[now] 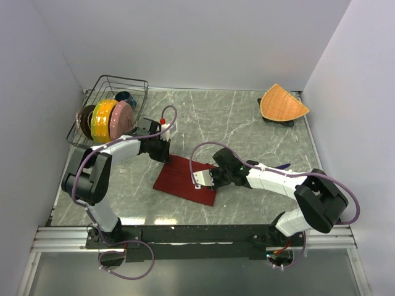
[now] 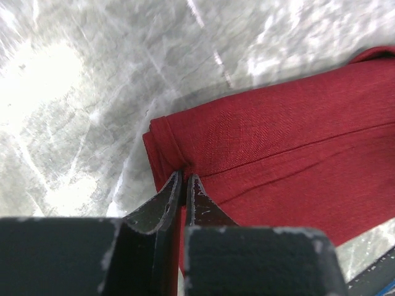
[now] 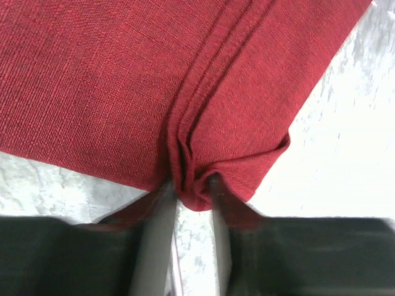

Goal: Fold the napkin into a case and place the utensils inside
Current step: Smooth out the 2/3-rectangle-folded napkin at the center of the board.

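Napkin (image 1: 185,180), dark red and folded into layers, has two of its edges between the fingers of the arms. The left gripper (image 2: 185,179) has its jaws drawn nearly together, nipping the folded edge at the cloth's far-left corner. The right gripper (image 3: 190,185) has its jaws a little apart on either side of a puckered corner on the far-right side. That view is blurred, so I cannot tell whether they press on it. Folds run away from that pucker across the fabric. The cloth lies flat on the grey-green marble table (image 1: 247,123), near its middle, between the two arms. A blue-purple knife (image 1: 282,165) peeks out just beyond the right forearm. Well apart are a wire dish rack (image 1: 139,83) holding coloured plates (image 1: 105,120) at the far left, and an orange woven mat (image 1: 282,103) at the far right.
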You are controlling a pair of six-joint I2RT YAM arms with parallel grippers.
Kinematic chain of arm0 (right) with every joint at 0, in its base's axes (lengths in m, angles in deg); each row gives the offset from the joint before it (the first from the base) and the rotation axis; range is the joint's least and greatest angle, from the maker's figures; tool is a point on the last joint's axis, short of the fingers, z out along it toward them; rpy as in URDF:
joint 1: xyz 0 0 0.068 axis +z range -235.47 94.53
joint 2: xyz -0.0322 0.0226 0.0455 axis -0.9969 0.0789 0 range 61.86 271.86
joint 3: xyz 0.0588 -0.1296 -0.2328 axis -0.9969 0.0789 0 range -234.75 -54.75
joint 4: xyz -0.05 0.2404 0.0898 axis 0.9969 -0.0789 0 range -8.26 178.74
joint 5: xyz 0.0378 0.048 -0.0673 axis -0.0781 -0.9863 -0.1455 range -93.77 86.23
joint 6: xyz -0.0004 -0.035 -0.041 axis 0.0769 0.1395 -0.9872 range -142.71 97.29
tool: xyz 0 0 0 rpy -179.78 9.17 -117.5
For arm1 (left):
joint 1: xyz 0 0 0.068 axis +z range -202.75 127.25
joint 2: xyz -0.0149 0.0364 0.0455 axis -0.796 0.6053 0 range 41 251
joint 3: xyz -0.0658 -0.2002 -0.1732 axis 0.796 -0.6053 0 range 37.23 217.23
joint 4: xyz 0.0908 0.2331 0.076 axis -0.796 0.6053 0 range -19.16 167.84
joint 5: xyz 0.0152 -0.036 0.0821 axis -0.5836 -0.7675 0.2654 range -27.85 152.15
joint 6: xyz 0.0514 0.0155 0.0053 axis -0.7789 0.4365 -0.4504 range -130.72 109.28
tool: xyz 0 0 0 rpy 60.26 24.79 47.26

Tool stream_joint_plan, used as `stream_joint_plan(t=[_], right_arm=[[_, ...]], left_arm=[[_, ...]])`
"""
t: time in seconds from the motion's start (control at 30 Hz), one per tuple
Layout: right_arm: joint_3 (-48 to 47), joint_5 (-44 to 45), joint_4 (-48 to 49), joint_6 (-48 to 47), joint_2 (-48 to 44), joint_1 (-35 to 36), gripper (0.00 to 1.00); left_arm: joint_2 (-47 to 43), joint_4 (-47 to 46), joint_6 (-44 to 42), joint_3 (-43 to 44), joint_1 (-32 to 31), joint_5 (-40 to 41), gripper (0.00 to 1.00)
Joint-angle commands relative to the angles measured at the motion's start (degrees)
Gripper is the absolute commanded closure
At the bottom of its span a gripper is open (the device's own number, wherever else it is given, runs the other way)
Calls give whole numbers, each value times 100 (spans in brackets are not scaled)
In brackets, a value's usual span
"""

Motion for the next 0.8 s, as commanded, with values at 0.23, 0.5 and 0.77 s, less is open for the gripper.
stream_joint_plan(t=[0.23,0.5,0.77], right_arm=[[-549,21,-782,1186,-313,14,36],[-1375,-646,-1961,2267,-481,-303,36],[-2298,-1859,-2269,4171,291,-900,51]], left_arm=[[297,-28,15,-82,-54,242,99],[279,-37,33,-126,-62,277,99],[236,-11,-2,-126,-62,242,99]])
